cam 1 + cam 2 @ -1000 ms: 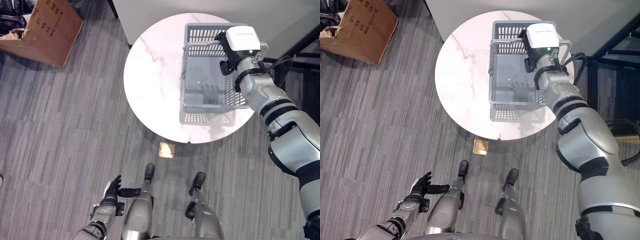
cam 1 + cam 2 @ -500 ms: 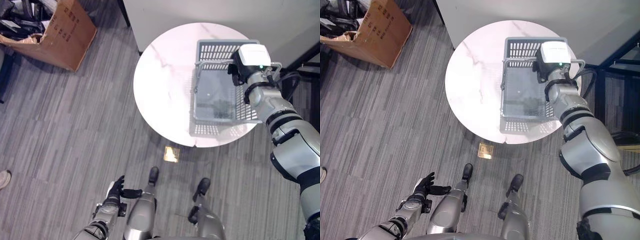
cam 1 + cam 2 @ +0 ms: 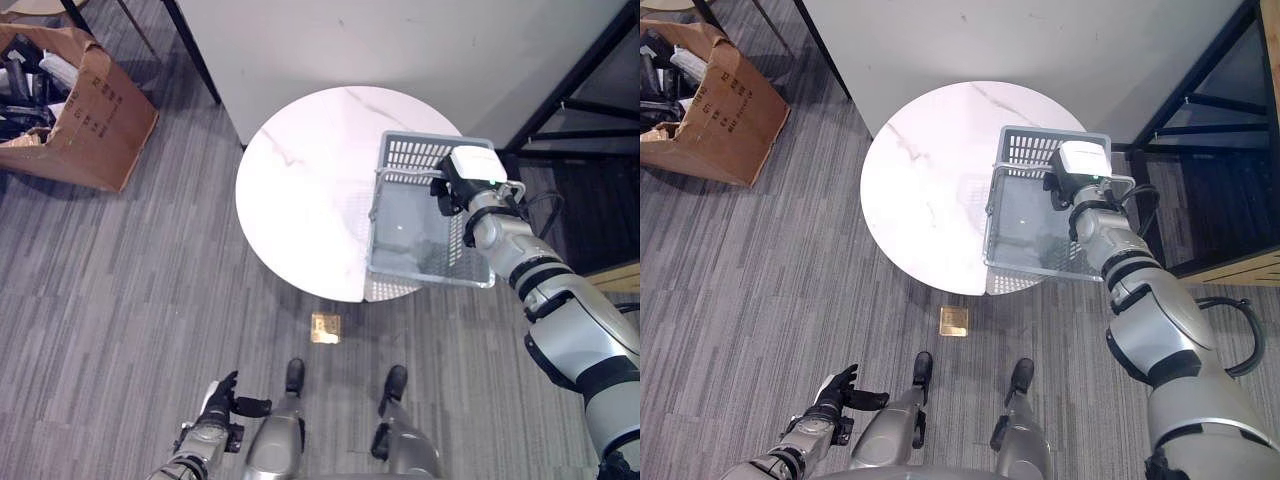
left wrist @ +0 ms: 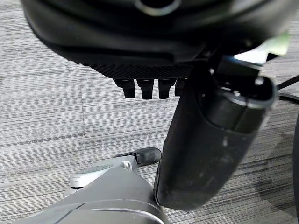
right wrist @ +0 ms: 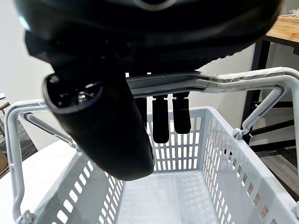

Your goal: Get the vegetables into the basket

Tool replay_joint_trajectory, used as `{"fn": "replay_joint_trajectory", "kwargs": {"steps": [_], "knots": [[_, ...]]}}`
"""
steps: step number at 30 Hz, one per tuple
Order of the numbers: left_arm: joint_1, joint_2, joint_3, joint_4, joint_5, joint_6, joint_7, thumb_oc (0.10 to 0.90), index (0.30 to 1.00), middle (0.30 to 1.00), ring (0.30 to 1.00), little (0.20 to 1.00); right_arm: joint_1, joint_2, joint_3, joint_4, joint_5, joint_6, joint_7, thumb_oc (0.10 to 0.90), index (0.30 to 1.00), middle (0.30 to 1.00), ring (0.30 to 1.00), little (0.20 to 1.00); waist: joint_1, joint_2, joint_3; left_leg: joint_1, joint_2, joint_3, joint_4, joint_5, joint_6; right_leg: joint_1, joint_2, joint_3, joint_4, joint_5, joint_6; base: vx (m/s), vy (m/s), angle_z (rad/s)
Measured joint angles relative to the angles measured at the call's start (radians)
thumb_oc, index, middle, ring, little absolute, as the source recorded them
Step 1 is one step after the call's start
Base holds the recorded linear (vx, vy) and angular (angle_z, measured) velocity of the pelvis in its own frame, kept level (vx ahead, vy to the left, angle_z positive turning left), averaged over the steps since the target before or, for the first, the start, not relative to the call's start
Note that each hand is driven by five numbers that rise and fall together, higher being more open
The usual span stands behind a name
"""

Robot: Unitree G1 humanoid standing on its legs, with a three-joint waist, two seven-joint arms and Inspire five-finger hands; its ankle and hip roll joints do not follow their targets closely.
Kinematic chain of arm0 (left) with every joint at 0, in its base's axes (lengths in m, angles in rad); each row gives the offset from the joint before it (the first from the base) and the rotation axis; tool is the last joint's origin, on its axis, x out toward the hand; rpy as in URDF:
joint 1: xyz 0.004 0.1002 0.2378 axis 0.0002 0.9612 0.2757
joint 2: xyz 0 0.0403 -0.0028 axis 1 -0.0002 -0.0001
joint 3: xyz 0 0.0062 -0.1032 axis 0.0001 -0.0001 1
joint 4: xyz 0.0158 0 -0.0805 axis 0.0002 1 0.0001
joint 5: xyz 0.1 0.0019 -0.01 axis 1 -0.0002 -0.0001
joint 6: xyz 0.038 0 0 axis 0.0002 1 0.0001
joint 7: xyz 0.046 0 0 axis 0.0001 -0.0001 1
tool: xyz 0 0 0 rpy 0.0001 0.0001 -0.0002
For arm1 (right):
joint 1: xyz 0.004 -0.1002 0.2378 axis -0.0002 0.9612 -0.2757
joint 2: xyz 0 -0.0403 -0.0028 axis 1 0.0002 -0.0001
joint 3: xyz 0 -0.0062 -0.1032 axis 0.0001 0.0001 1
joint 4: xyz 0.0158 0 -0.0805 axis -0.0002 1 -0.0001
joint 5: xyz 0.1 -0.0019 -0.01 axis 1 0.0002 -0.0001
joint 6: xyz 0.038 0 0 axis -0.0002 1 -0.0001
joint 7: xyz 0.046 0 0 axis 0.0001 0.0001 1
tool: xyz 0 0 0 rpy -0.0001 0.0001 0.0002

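Note:
A grey plastic basket (image 3: pixel 425 147) stands at the right side of the round white marble table (image 3: pixel 300 200), its near right corner jutting past the table's rim. Its floor (image 5: pixel 159 196) looks bare, with no vegetables in it. My right hand (image 3: pixel 444 190) reaches over the basket's right side, and in the right wrist view its fingers (image 5: pixel 160 122) curl behind the basket's handle (image 5: pixel 210 82) with the thumb (image 5: pixel 103 135) in front. My left hand (image 3: pixel 217 394) hangs a little above table height, fingers (image 4: pixel 145 88) straight, holding nothing.
An open cardboard box (image 3: pixel 75 110) with clutter sits on the carpet at the far left. A white wall panel (image 3: pixel 350 40) rises behind the table. A black metal frame (image 3: pixel 585 95) stands to the right of the basket. A small brass plate (image 3: pixel 325 327) lies in the floor.
The camera has shifted. Relative to the table, the basket has come nearer to its near right rim with my right hand on the handle. The left hand stays a little above table height.

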Motion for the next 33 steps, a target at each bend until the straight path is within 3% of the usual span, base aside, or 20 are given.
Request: {"fn": "replay_joint_trajectory", "kwargs": {"steps": [13,18,33], "knots": [[0.001,0.001,0.003,-0.001,0.0,-0.008,-0.001,0.9,1.0,1.0,1.0,1.0,-0.042,-0.016,-0.004,0.075,0.006,-0.013,-0.018,0.9,1.0,1.0,1.0,1.0,0.002,0.003,0.002,-0.02,0.001,0.004,-0.001,0.001,0.0,-0.021,-0.003,-0.001,0.0,0.0,-0.001,0.0,-0.003,0.0],[-0.006,-0.003,0.005,-0.002,0.0,-0.011,-0.002,0.9,1.0,1.0,1.0,1.0,-0.082,-0.108,-0.006,0.083,0.007,-0.005,-0.019,0.9,1.0,1.0,1.0,1.0,-0.001,0.036,0.039,-0.033,0.005,0.011,-0.005,0.002,0.0,-0.037,0.002,0.002,0.0,0.001,-0.001,0.01,-0.041,-0.03],[-0.006,0.003,0.03,0.007,0.0,0.0,-0.003,0.9,1.0,1.0,1.0,1.0,-0.084,-0.126,-0.008,0.084,0.016,0.007,-0.008,0.9,1.0,1.0,1.0,1.0,-0.031,0.028,0.058,-0.003,0.018,0.048,-0.025,0.001,-0.001,-0.039,0.023,0.036,0.0,0.002,-0.003,0.01,-0.017,-0.07]]}}
